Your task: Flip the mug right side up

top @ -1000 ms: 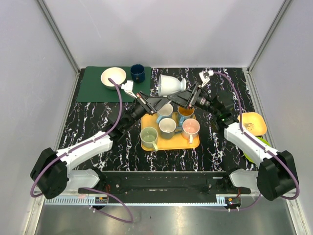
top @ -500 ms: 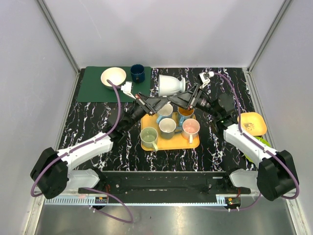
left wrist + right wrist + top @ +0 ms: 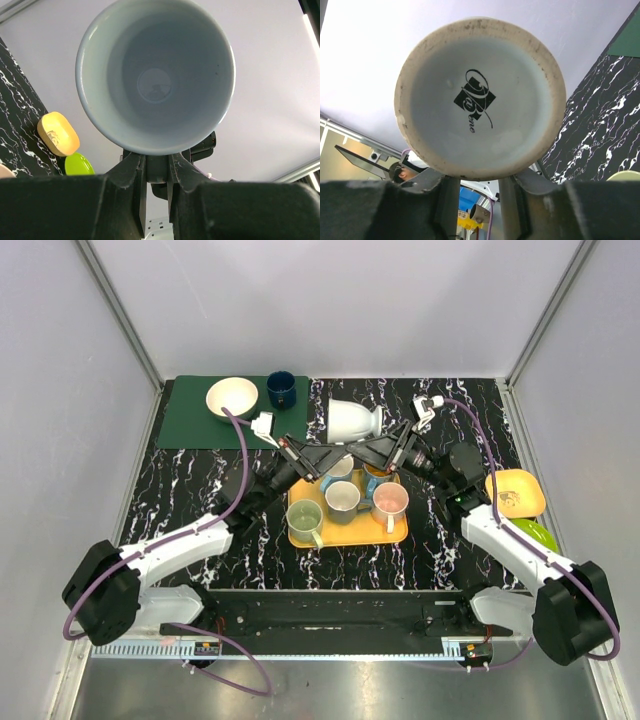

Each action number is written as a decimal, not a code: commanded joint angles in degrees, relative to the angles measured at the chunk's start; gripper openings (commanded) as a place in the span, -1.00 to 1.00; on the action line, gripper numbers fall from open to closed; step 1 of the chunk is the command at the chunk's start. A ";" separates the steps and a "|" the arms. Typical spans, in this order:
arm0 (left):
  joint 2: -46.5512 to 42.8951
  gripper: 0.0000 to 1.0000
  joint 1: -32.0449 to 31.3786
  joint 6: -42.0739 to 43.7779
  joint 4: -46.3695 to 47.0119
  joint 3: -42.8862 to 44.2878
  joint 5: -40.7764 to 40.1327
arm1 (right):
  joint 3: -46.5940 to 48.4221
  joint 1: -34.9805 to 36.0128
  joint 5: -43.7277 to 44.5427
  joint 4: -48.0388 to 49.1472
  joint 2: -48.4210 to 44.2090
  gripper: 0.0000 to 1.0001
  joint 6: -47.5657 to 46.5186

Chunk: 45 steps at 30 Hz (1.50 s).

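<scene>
A white flared mug (image 3: 352, 420) hangs on its side in the air above the far edge of the orange tray (image 3: 345, 533). Its mouth faces my left wrist camera (image 3: 155, 75) and its stamped base faces my right wrist camera (image 3: 480, 97). My left gripper (image 3: 338, 450) sits under the rim, and its jaws (image 3: 157, 165) are nearly closed on a dark block that looks like the handle. My right gripper (image 3: 372, 448) is under the base. Its fingers (image 3: 480, 182) stand apart with only background between them, and their tips touch the base edge.
The orange tray holds several upright mugs below the held mug. A green mat (image 3: 190, 425) at the far left carries a cream bowl (image 3: 232, 397) and a dark blue cup (image 3: 281, 389). A yellow dish (image 3: 517, 492) and a green plate (image 3: 537, 533) lie at the right.
The mug has shifted slightly, still on its side. Both arms shifted a little with it, and the right elbow moved out toward the right.
</scene>
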 commanded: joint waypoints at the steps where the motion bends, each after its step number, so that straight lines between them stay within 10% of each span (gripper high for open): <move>1: -1.97 -1.00 -1.61 -1.11 7.25 -0.45 6.72 | -0.02 -0.73 6.03 6.27 -1.86 -0.11 -0.16; 8: -2.32 -1.00 -1.61 -0.85 6.89 -0.18 6.72 | -0.28 -1.61 6.03 5.39 -2.21 0.35 0.01; 13: -2.32 -1.00 -1.61 -0.94 7.25 -0.09 6.72 | 0.07 -1.96 4.54 5.13 -1.77 -0.15 0.28; 17: -2.76 -1.00 -1.52 -0.68 6.81 -0.27 6.45 | 0.07 -2.31 3.93 4.25 -1.60 -0.98 0.72; 31: -0.04 -0.99 -1.61 -0.15 4.96 -0.18 8.65 | 1.48 -2.40 0.23 4.70 -1.94 -1.00 -2.17; 36: -0.92 -0.51 -0.99 0.20 4.35 -0.88 7.95 | 3.14 -2.40 -0.73 -1.02 -3.79 -1.00 -6.31; 45: -1.27 -0.23 0.50 -1.29 5.93 -2.29 7.77 | 3.32 -2.40 -1.44 -0.85 -3.18 -1.00 -6.23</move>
